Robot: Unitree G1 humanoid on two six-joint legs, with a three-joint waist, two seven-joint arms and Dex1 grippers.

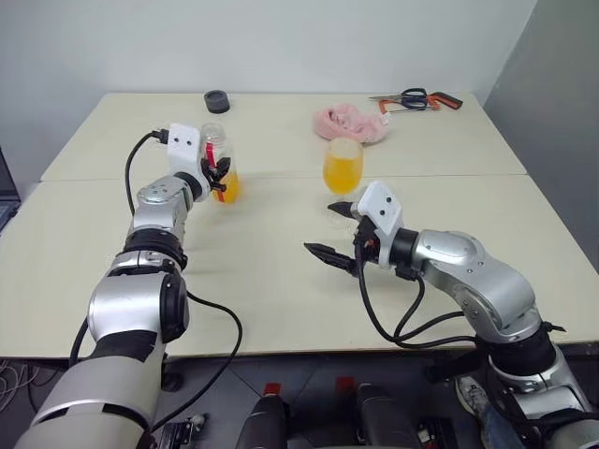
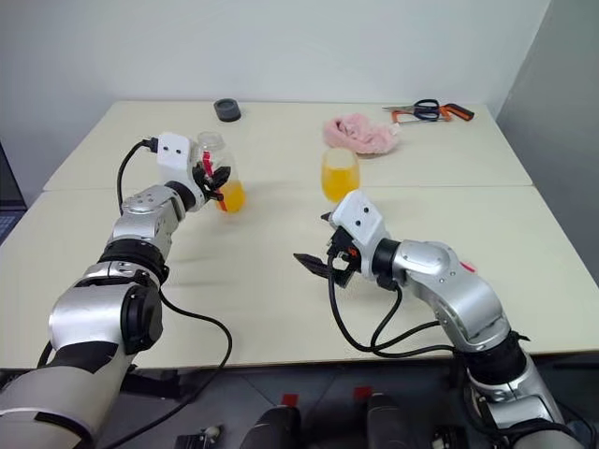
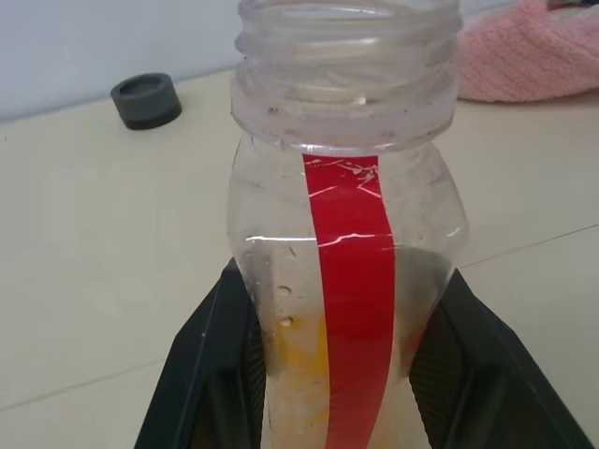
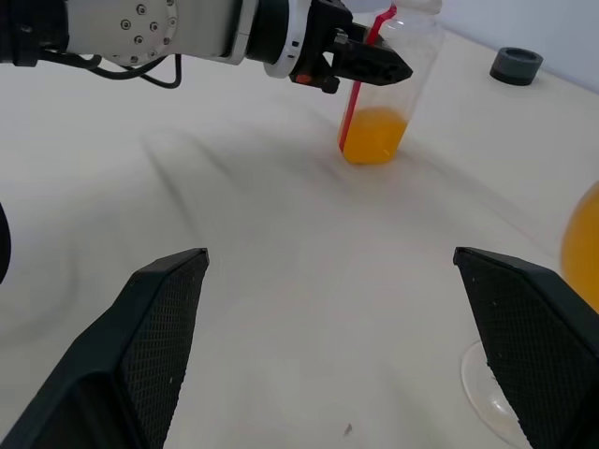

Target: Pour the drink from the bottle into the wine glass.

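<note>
The bottle (image 1: pixel 221 170) stands upright on the table (image 1: pixel 281 281), long axis vertical, clamped around the middle of its body by the left tool (image 1: pixel 218 176), whose two fingers (image 3: pixel 211 374) press its sides. From that tool the glass (image 1: pixel 343 166) lies off toward the robot's right, well apart across the table — so the left arm holds the bottle while the right arm is the nearer one to the glass. The right tool (image 1: pixel 331 229) has its fingers spread wide and grips nothing; it hovers just in front of the glass, whose foot shows at the edge of the right wrist view.

The bottle is clear plastic with a red strip (image 3: pixel 354 309) up its side, its threaded mouth uncapped, and only a shallow band of orange drink (image 4: pixel 372 136) left at the bottom. The bowl of the glass is already full of orange, so the pour looks largely done — the likely step now is letting go of the bottle. A dark cap (image 1: pixel 217 101) lies near the table's far edge.
</note>
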